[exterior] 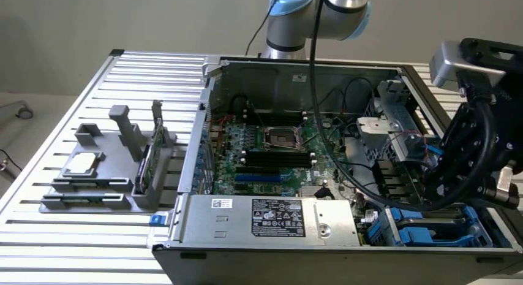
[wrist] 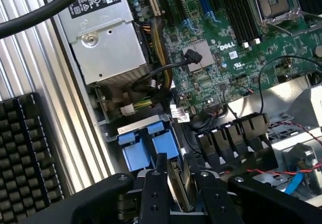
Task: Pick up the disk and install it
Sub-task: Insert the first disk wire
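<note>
Disk: no disk is being seen between the gripper's fingers, just above the blue plastic drive carriers (wrist: 151, 146) at the near corner of the case on the exterior view's right
Gripper: the black two-fingered gripper (wrist: 175, 166) is being held over that corner, with its fingers (wrist: 153, 189) part open and nothing being grasped
Case: the open dark metal computer case (exterior: 327, 266) is being carried by the ribbed aluminium table (exterior: 49, 248), and the green motherboard (exterior: 270, 150) is being shown inside it
Power supply: the long grey metal box with a white sticker (exterior: 270, 217) is being seen along the near wall, just beside the blue carriers, on their left in the exterior view
Holder: the grey plastic fixture (exterior: 122, 196) is being seen on the table at the exterior view's left of the case, with a small square silver chip (exterior: 82, 168) lying on it
Arm: the silver and light-blue robot arm (exterior: 315, 15) is being seen beyond the far wall of the case
</note>
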`<state>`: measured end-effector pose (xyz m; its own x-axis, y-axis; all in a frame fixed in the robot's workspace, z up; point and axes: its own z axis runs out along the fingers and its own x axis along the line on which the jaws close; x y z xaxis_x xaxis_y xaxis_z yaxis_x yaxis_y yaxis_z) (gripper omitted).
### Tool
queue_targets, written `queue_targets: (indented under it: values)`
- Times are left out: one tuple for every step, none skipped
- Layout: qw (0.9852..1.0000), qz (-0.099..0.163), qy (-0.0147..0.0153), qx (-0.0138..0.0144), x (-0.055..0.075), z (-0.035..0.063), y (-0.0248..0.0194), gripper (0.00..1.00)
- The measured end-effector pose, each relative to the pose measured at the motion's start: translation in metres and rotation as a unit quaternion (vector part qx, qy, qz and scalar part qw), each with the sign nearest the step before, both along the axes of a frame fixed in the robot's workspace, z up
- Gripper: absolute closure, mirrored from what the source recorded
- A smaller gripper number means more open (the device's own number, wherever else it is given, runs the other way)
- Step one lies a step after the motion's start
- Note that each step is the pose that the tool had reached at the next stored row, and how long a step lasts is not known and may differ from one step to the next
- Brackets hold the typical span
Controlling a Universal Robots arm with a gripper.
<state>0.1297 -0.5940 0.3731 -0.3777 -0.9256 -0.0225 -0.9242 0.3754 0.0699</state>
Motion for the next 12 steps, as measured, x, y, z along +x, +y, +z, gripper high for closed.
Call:
queue_targets:
  values:
    - [1.0000,-0.009,0.0000,-0.0001,0.0000,-0.0003,0.0000,0.72]
    - [0.9998,-0.018,0.0000,-0.0002,0.0000,-0.0004,0.0000,0.72]
    - [0.9996,-0.027,0.0000,-0.0001,0.0000,-0.0004,0.0000,0.72]
    - [0.9994,-0.036,0.0000,0.0000,0.0000,-0.0005,0.0000,0.72]
    - [0.9990,-0.045,0.0000,0.0000,0.0000,-0.0006,0.0000,0.72]
    - [0.9986,-0.053,0.0000,0.0000,0.0000,-0.0006,0.0000,0.72]
    - [0.9981,-0.062,0.0000,0.0000,0.0000,-0.0006,0.0000,0.72]
    - [0.9975,-0.070,0.0000,0.0000,0.0000,-0.0006,0.0000,0.72]
    - [0.9969,-0.079,0.0000,0.0000,0.0000,-0.0006,0.0000,0.72]
    - [0.9961,-0.088,0.0000,0.0000,0.0000,-0.0005,0.0000,0.72]
    - [0.9953,-0.097,0.0000,0.0000,0.0000,-0.0005,0.0000,0.72]
    - [0.9944,-0.105,0.0000,0.0000,0.0000,-0.0006,0.0000,0.72]
